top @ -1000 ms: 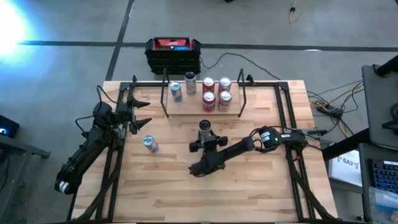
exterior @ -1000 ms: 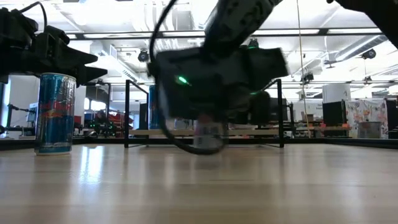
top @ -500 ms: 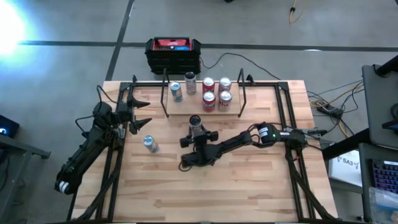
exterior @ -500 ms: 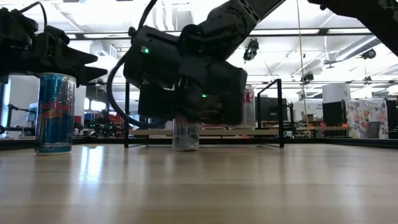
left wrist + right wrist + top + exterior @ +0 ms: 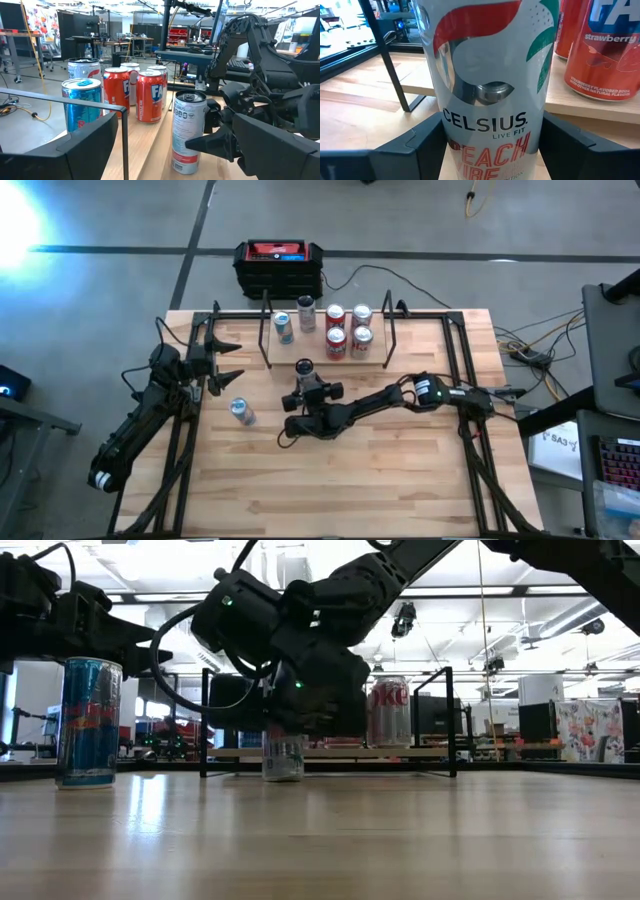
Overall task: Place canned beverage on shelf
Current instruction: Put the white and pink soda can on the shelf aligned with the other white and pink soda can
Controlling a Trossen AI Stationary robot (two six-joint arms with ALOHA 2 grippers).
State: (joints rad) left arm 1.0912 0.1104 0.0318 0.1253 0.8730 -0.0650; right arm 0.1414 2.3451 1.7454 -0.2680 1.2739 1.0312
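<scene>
My right gripper [image 5: 306,384] is shut on a white Celsius can [image 5: 304,369] just in front of the shelf [image 5: 300,351]. The shelf is a small light-wood plank with black rod uprights at the table's far middle. On it stand a blue can [image 5: 283,327], a silver can [image 5: 306,312] and several red cans [image 5: 348,327]. Whether the held can's base [image 5: 283,776] touches the tabletop, I cannot tell. My left gripper [image 5: 228,362] waits open at the table's left, touching nothing. My right gripper pinches the Celsius can's round side wall [image 5: 445,131] between its two fingers [image 5: 417,146], one on each side, around mid-height or a little lower. The fingers come nearly level from the table's near right. The can stands upright in the hold.
A second blue can [image 5: 240,411] stands alone on the table left of my right gripper. A black-and-red box [image 5: 279,266] sits beyond the far edge. Black frame rails [image 5: 462,350] run along the table's sides. Bare wood lies along the near half.
My right gripper has carried the upright Celsius can toward the table's left and far edge, closer to the shelf's front, with its wrist turning on the way. It has kept its hold.
</scene>
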